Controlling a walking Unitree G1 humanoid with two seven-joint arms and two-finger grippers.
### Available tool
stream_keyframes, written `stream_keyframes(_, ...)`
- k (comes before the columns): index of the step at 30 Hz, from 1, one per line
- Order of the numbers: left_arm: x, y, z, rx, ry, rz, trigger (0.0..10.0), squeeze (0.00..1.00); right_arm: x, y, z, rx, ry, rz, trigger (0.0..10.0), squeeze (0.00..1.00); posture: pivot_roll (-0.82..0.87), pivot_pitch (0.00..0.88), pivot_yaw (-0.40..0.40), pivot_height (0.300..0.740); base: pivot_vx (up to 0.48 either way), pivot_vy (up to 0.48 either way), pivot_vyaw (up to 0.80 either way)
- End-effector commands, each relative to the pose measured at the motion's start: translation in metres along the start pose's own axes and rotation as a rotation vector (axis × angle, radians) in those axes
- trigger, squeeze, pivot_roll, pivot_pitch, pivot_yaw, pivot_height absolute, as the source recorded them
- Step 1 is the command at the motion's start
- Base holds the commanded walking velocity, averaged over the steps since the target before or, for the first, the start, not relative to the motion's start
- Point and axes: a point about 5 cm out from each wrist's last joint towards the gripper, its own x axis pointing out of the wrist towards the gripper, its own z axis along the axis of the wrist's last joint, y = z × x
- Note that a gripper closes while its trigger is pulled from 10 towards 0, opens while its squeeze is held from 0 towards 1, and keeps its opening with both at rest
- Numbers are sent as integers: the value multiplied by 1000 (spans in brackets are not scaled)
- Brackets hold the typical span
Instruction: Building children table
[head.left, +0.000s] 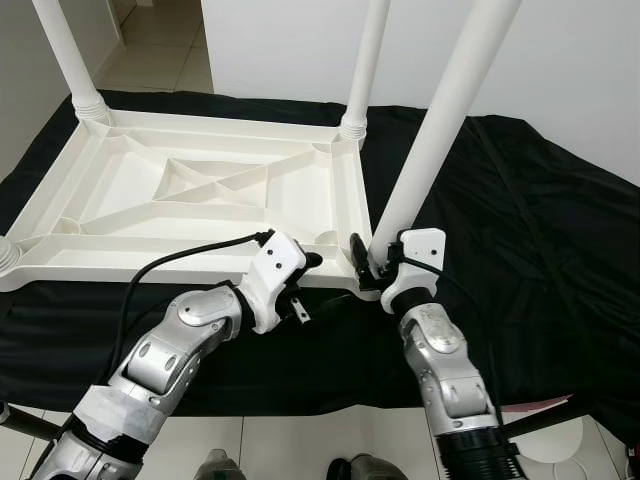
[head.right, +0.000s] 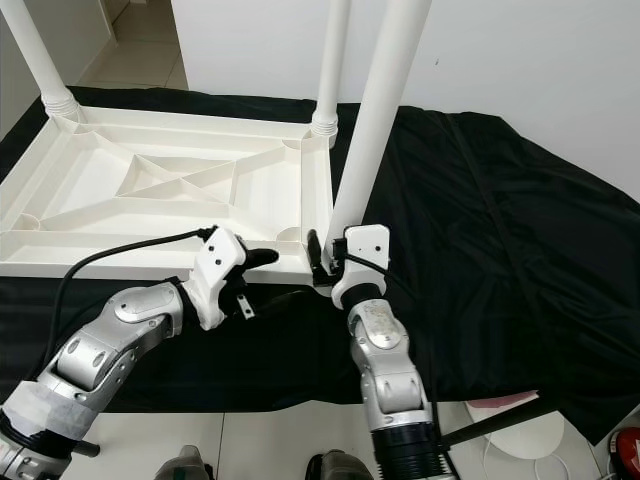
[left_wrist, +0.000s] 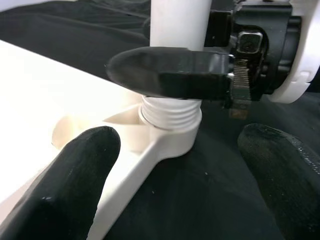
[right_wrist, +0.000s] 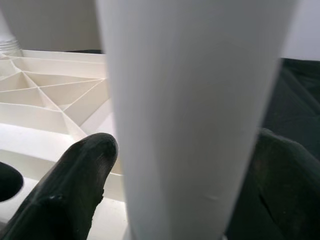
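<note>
A white plastic table top (head.left: 200, 190) lies upside down on a black cloth (head.left: 540, 230). A long white leg (head.left: 440, 130) stands tilted in the near right corner socket (left_wrist: 170, 145), its threaded end (left_wrist: 170, 112) partly showing above the socket. My right gripper (head.left: 368, 262) is open around this leg just above the threads, a finger (right_wrist: 75, 185) on each side. My left gripper (head.left: 315, 285) is open, its fingers (left_wrist: 75, 180) spread either side of the same corner, touching nothing.
Two more white legs stand in the far left corner (head.left: 70, 60) and far right corner (head.left: 365, 65). A white wall (head.left: 560, 60) rises behind the cloth. Tiled floor (head.left: 300, 445) runs along the near side, with a dark bar (head.right: 500, 420) at the lower right.
</note>
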Motion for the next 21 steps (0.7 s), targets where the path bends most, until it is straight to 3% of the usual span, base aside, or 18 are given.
stream_keyframes(1, 2, -5, -1, 3, 11, -69, 10000, 0, -1, -5, 3, 7, -17, 12, 10000, 1000, 106, 19, -38, 740, 0, 0, 0)
stream_keyframes(5, 1, -3, 3, 15, 11, -86, 10000, 0, -2, -17, 4, 0, -15, 120, 10000, 1000, 105, 36, -24, 740, 0, 0, 0)
stream_keyframes(6, 1, -1, 4, 20, 13, -89, 10000, 0, -3, -19, 3, 1, -4, 184, 10000, 361, 102, 52, -13, 740, 0, 0, 0)
stream_keyframes(7, 0, 2, 6, 23, 14, -93, 10000, 0, -4, -21, 2, -13, 8, 261, 10000, 0, 102, 52, -13, 740, 0, 0, 0)
stream_keyframes(11, 0, 2, 7, 23, 13, -95, 10000, 0, -4, -22, 2, -17, 9, 274, 10000, 0, 102, 52, -13, 740, 0, 0, 0)
stream_keyframes(15, 4, 7, 12, 52, 22, -140, 10000, 0, 9, -34, -1, -85, 30, 385, 10000, 0, 57, 86, 15, 740, 0, 0, 0)
stream_keyframes(21, 8, 5, 13, 54, 17, -161, 10000, 0, 19, -34, -7, -107, 67, 470, 10000, 0, 50, 101, 13, 740, 0, 0, 0)
